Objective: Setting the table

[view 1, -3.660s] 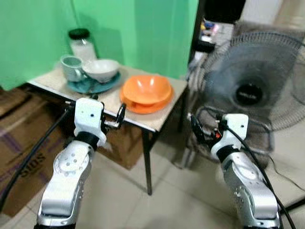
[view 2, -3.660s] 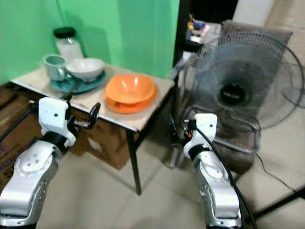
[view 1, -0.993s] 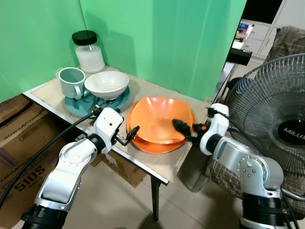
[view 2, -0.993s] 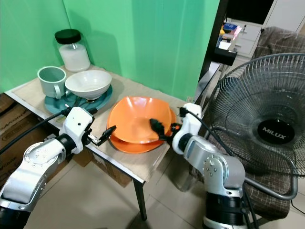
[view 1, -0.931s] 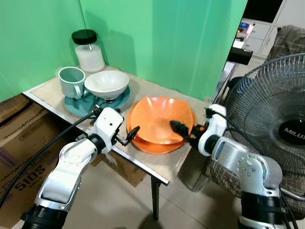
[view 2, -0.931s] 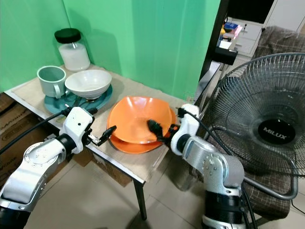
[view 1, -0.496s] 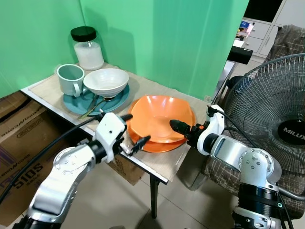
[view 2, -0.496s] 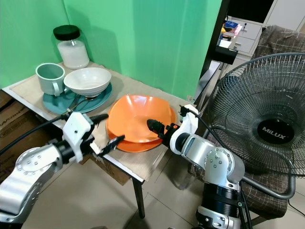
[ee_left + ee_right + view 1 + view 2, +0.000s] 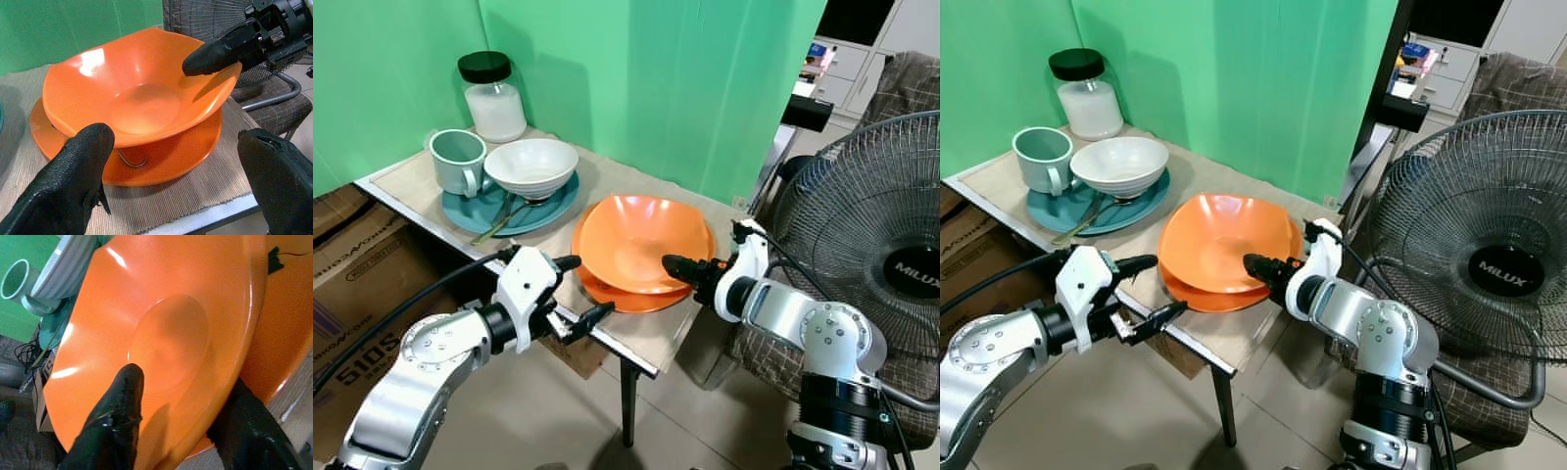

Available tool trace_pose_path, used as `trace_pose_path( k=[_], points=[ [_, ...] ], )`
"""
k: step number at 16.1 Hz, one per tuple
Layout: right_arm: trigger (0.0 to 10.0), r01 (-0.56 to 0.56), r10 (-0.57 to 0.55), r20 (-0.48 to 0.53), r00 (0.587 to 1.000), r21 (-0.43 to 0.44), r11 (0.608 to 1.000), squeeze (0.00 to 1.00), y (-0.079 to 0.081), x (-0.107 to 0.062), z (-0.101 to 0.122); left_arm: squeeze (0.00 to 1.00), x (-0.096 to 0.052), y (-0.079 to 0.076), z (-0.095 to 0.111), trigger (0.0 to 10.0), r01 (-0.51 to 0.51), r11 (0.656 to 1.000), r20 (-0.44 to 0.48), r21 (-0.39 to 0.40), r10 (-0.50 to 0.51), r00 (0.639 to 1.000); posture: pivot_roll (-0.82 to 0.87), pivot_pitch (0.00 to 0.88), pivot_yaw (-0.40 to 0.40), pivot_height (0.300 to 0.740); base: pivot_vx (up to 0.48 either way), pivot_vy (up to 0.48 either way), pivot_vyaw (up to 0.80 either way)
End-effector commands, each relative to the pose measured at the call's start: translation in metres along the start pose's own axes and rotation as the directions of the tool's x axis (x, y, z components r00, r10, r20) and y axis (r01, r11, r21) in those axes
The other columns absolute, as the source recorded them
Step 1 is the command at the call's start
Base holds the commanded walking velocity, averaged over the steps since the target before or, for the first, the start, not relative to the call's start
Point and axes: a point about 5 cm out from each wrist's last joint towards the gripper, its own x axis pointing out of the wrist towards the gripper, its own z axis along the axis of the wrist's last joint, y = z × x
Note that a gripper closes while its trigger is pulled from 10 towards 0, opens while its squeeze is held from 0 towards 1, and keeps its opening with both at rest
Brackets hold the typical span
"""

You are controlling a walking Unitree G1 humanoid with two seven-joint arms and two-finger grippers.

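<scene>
An orange bowl (image 9: 641,238) sits in an orange plate (image 9: 607,292) on the small table (image 9: 651,338). My right gripper (image 9: 674,269) reaches in from the right and is open astride the bowl's near rim. One of its fingers (image 9: 120,401) is inside the bowl and the other (image 9: 249,428) is under the rim, outside. My left gripper (image 9: 579,288) is open at the table's front edge, just short of the plate. The left wrist view shows the bowl (image 9: 137,93) between its two fingers (image 9: 78,166).
Farther left on the table stands a teal plate (image 9: 548,201) holding a white bowl (image 9: 530,166), a pale green mug (image 9: 458,162) and cutlery. A lidded jar (image 9: 494,90) stands behind them. A large fan (image 9: 886,225) is close on the right. Cardboard boxes (image 9: 362,284) sit under the table's left side.
My left gripper is still at the table's front edge. The right gripper stays at the bowl's rim.
</scene>
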Motion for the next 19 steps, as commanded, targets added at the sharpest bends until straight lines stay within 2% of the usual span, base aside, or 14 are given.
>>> trace_pose_path(
  k=[1, 7, 12, 13, 15, 16, 17, 18, 19],
  points=[
    [0.0, -0.007, 0.007, 0.017, 1.0, 0.018, 1.0, 0.0, 0.001, 0.0, 0.005, 0.27, -0.003, -0.001, 0.004, 10.0, 0.003, 1.0, 0.008, 0.008, -0.003, 1.0, 0.09, 0.0, -0.03, 0.74, 0.0, 0.0, 0.0],
    [0.0, -0.012, 0.011, 0.035, 0.999, 0.037, 0.999, 0.0, 0.001, 0.0, 0.006, 0.27, 0.0, 0.003, 0.011, 10.0, -0.029, 0.999, 0.03, 0.017, 0.028, 0.999, 0.1, 0.0, -0.032, 0.74, 0.0, 0.0, 0.0],
    [0.0, -0.019, 0.019, 0.051, 0.999, 0.015, 1.0, 0.0, 0.007, 0.003, 0.008, 0.27, 0.0, 0.002, 0.012, 10.0, -0.038, 0.999, 0.032, 0.021, 0.037, 0.999, 0.1, 0.0, -0.035, 0.74, 0.0, 0.0, 0.0],
    [0.0, -0.029, 0.03, 0.099, 0.995, -0.008, 1.0, 0.0, 0.009, 0.001, 0.013, 0.27, -0.001, 0.003, 0.013, 10.0, -0.045, 0.999, 0.038, 0.024, 0.044, 0.998, 0.1, 0.0, -0.034, 0.74, 0.0, 0.0, 0.0],
    [0.0, -0.063, 0.062, 0.133, 0.989, 0.004, 0.998, 0.0, 0.016, -0.003, 0.019, 0.27, 0.0, 0.006, 0.018, 10.0, -0.052, 0.998, 0.053, 0.028, 0.05, 0.997, 0.1, 0.0, -0.024, 0.74, 0.0, 0.0, 0.0],
    [0.0, -0.098, 0.097, 0.209, 0.973, -0.008, 0.995, 0.0, 0.022, -0.008, 0.028, 0.26, 0.001, 0.007, 0.021, 10.0, -0.055, 0.998, 0.068, 0.029, 0.053, 0.996, 0.1, 0.0, -0.017, 0.74, 0.0, 0.0, 0.0],
    [0.0, -0.118, 0.119, 0.239, 0.964, -0.021, 0.993, 0.0, 0.025, -0.011, 0.031, 0.26, 0.001, 0.007, 0.022, 10.0, -0.056, 0.998, 0.072, 0.03, 0.054, 0.996, 0.09, 0.0, -0.011, 0.74, 0.0, 0.0, 0.0],
    [0.0, -0.112, 0.143, 0.351, 0.926, -0.107, 0.988, 0.0, 0.031, -0.027, 0.042, 0.26, 0.004, 0.004, 0.03, 10.0, -0.053, 0.998, 0.119, 0.017, 0.051, 0.992, 0.08, 0.0, -0.002, 0.74, 0.0, 0.0, 0.0],
    [0.0, -0.123, 0.155, 0.373, 0.915, -0.109, 0.986, 0.0, 0.032, -0.033, 0.044, 0.26, 0.006, 0.003, 0.033, 10.0, -0.055, 0.998, 0.138, 0.011, 0.052, 0.989, 0.08, 0.0, 0.003, 0.74, 0.0, 0.0, 0.0]
  ],
)
